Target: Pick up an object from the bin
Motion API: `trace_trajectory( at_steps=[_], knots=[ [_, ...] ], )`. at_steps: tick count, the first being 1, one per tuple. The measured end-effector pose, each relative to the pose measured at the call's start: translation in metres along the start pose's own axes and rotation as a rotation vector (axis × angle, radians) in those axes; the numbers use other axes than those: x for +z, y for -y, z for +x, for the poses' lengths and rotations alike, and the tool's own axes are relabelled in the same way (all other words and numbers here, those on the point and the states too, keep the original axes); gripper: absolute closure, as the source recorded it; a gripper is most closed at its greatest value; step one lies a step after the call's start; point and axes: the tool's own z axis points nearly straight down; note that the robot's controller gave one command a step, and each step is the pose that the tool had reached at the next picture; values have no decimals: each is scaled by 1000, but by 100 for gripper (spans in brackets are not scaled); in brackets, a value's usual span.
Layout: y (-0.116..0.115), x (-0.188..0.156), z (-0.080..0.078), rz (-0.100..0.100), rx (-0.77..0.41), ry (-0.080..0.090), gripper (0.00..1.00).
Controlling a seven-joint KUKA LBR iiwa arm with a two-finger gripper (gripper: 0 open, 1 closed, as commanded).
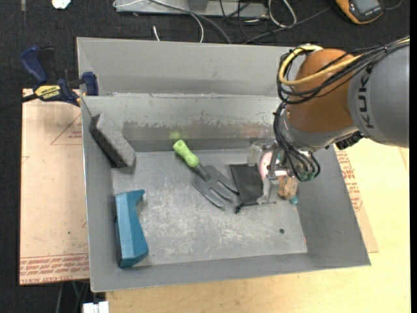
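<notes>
Grey metal bin [195, 240]: a black flat piece [246, 181] lies just view-left of the pincer [272, 186], touching a green-handled fork [207, 173]; whether the pincer is open, I cannot tell.

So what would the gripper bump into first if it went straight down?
Probably the right edge of the black flat piece beside the green-handled fork, or the bare bin floor right next to it. The gripper hangs there, but depth is unclear.

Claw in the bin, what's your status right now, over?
Claw low at right of bin, beside black flat piece. Green-handled grey fork against that piece's left side. Blue block, grey block far left, out of the way.
</notes>
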Motion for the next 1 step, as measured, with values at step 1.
trace_trajectory(
  at_steps=[1],
  knots=[
    [0,-5,-1,1,-1,7,0]
  ],
)
